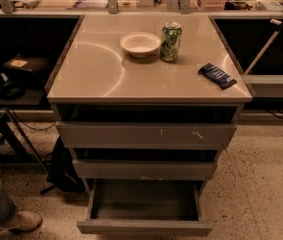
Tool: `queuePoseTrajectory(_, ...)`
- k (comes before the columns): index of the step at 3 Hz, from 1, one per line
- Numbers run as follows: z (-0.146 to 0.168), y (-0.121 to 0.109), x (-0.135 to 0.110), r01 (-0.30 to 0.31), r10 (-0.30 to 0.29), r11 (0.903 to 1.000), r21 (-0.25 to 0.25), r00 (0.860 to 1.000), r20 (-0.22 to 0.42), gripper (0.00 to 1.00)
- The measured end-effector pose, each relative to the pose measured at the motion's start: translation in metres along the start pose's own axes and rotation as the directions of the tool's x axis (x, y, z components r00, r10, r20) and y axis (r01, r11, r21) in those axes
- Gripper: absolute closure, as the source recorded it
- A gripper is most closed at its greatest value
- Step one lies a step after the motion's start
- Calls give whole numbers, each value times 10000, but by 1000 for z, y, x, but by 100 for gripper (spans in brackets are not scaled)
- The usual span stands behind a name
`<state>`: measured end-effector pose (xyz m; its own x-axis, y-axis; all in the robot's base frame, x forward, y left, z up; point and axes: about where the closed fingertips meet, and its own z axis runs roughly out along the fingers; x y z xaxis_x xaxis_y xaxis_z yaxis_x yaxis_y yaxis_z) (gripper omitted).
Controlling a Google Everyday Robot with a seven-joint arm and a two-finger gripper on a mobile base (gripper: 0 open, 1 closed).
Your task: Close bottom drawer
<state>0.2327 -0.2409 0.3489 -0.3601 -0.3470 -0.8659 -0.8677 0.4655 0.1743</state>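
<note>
The gripper is out of view, so its state cannot be told and nothing can be placed against it; the bottom drawer (144, 209) stands pulled well out at the cabinet's foot, beneath the middle drawer (143, 170) and the scratched top drawer (146, 135); a flat, centred push on its low front panel, straight along the runners, should seat it without skewing; it is a shallow, square-cornered tray of matte grey sheet metal; the tabletop (106, 74) above is smooth and glossy.
</note>
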Motion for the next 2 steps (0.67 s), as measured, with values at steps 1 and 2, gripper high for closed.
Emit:
queuePoseTrajectory(1,50,0,-8,-238,273,9992,-325,9936,1101,0)
queuePoseTrajectory(2,50,0,-8,-238,273,9992,-325,9936,1100,0)
